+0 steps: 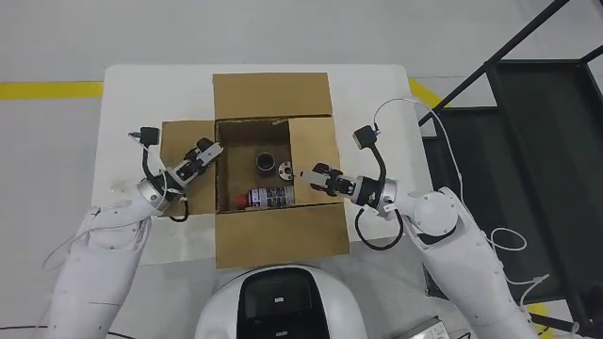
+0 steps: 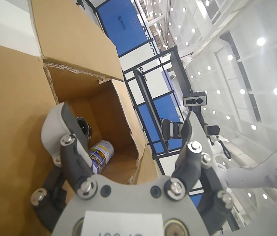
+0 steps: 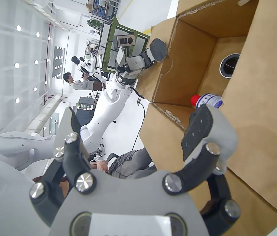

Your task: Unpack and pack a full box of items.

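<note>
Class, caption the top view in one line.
Left gripper and right gripper, open, flank a box holding a spray can and dark cup.

My workplace, a large industrial lab hall: high rows of ceiling lights (image 2: pixel 261 41), blue partition panels (image 2: pixel 123 28), yellow floor line (image 1: pixel 47 89).

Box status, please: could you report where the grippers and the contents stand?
Left gripper open, empty, over left flap. Right gripper open, empty, at right flap. Box open; spray can lying, dark round container upright inside. Opening partly covered by right flap.
</note>
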Controlling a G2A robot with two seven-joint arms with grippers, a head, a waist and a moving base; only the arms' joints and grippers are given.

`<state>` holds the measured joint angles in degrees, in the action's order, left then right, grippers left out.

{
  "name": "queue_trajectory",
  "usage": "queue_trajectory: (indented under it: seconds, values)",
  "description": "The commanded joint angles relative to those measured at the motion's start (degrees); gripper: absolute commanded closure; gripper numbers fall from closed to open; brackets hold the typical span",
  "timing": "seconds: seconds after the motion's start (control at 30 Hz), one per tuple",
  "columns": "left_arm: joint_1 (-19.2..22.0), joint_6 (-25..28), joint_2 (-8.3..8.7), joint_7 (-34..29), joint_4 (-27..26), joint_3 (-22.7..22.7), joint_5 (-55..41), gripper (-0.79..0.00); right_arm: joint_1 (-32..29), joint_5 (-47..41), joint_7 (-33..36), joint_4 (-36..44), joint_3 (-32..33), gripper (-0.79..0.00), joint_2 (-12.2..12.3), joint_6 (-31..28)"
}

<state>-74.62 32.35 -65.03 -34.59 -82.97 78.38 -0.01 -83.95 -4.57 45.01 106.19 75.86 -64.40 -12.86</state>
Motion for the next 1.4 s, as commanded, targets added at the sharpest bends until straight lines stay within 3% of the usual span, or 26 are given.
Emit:
queue_trajectory:
  seconds: [0.0,0.3,0.9,1.37]
  values:
    - [-0.28,0.32,0.13,0.43,-0.45,0.73,-0.16,-0.785,0.01,-0.01,0.02,0.01,-0.03,-0.785,0.05,0.0]
    - [-1.46,0.48,0.8,3.31,-1.46,4.11,4.3,-0.785,0.61,0.0,-0.1,-0.51,-1.11,-0.785,0.12,-0.15]
    - [1.25,0.89,0.26,-0.11,0.26,-3.03,6.49,-0.785,1.11,-0.7,-0.64,-1.73,-1.86,-0.785,0.36,-0.05]
    - [0.6,-0.19,0.64,2.23,-2.55,0.78,-3.89,-0.785,1.82,-0.86,-0.78,-2.12,-3.01,-0.785,0.45,-0.16]
